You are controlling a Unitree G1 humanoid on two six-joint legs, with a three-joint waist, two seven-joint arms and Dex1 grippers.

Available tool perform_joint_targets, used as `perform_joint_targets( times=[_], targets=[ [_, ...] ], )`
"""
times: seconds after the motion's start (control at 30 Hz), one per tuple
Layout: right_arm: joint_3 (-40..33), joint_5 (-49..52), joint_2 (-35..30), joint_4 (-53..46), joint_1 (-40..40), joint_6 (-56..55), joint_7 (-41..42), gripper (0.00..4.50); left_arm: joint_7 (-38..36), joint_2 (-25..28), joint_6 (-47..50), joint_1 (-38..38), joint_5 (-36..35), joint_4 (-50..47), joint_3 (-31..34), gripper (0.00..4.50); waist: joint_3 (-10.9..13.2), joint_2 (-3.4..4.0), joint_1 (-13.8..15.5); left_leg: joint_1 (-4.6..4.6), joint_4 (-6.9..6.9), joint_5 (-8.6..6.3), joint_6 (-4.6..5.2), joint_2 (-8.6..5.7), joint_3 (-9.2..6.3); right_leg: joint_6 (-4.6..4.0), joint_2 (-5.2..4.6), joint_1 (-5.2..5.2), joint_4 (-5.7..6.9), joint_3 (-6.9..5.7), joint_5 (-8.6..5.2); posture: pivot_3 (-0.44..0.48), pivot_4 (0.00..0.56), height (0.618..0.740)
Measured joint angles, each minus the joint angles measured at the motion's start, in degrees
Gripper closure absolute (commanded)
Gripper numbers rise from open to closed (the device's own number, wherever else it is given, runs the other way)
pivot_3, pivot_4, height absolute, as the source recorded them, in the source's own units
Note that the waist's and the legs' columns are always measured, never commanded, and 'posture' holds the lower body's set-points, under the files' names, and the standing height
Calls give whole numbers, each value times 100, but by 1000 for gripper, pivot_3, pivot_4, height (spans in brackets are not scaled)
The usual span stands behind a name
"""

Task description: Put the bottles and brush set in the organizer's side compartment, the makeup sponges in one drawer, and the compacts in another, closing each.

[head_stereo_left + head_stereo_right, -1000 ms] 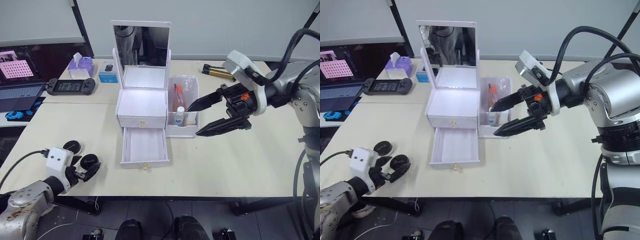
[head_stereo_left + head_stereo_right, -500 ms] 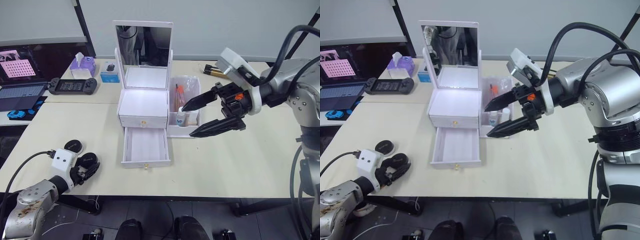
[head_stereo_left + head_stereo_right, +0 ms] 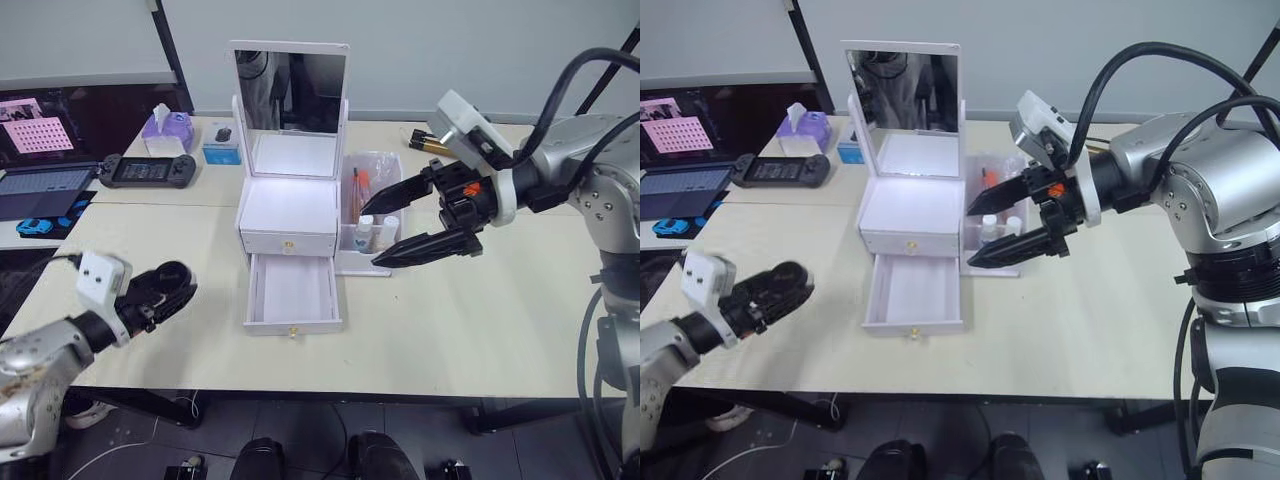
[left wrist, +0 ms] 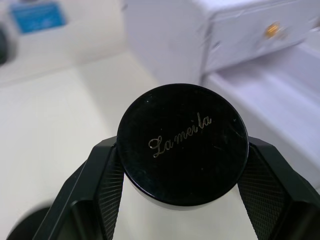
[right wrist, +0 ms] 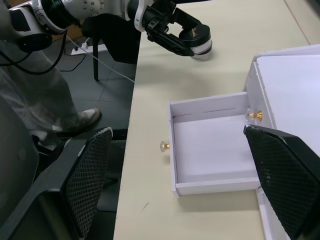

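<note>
At lower left the left gripper [image 3: 165, 287] is clamped across a black compact [image 4: 182, 144], rigid, smooth, likely slippery-edged; the right gripper [image 3: 385, 231] gapes wide mid-frame.

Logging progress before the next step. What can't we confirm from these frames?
- Upper drawer: shut, so its contents are hidden in every view.
- Side compartment: head views show bottle caps and the brush set; the walls and the right claw hide the rest.
- Compact in the left claw: left wrist view shows its black lid; its underside is hidden.
- Lower drawer: the right claw's fingers cover one corner in the right wrist view.
</note>
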Motion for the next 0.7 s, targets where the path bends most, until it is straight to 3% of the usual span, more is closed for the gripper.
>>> perform_joint_targets(
  times=[0.13,0.33,0.7],
  targets=[
    [-184,153,-104,-205,220,169,-112,0,-484,218,219,-1021,-99,54,-714,1591,0,0,17,-1,1,2,-1,-3,0,1,2,3,1,0,0,0,150,725],
    [-413,428,-329,-579,508,440,-327,0,-1027,119,333,-2167,18,338,-1850,1591,1,2,4,-4,2,2,-1,-4,-3,5,10,3,3,3,-3,0,150,725],
    [-949,832,-517,-1166,1053,700,-992,0,-1754,-2,-165,-2529,993,978,-3260,1591,1,2,-29,-9,6,5,3,-8,-15,10,12,4,6,6,-6,0,150,725]
  ],
)
